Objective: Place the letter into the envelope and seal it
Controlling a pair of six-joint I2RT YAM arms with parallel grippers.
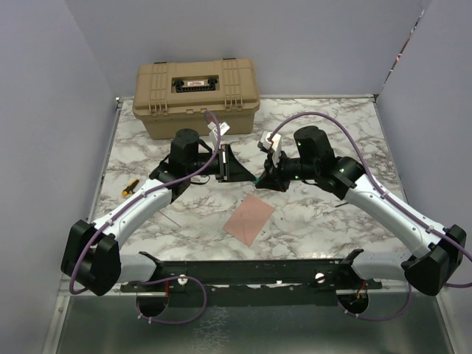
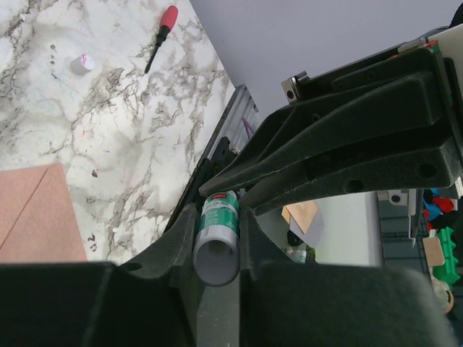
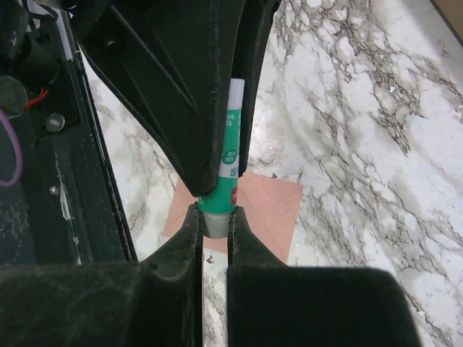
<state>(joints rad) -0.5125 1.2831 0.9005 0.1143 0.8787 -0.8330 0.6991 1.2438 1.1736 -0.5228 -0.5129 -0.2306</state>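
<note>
the pinkish-brown envelope (image 1: 249, 217) lies flat on the marble table (image 1: 332, 125), nearest the arm bases. above and just beyond it, the left gripper (image 2: 218, 210) and right gripper (image 3: 214, 215) meet tip to tip, each clamped on the same green-and-white glue stick (image 3: 230, 163). the tan toolbox (image 1: 195, 96) sits closed at the far edge.

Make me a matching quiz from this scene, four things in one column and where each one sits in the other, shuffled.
1 glue stick
2 envelope
3 tan case
4 screwdriver

A far edge of the table
B lying flat, toward the near edge
C table's left side
D gripped by left end effector and right end effector

Pairs: 1-D, 2-B, 3-A, 4-C
</note>
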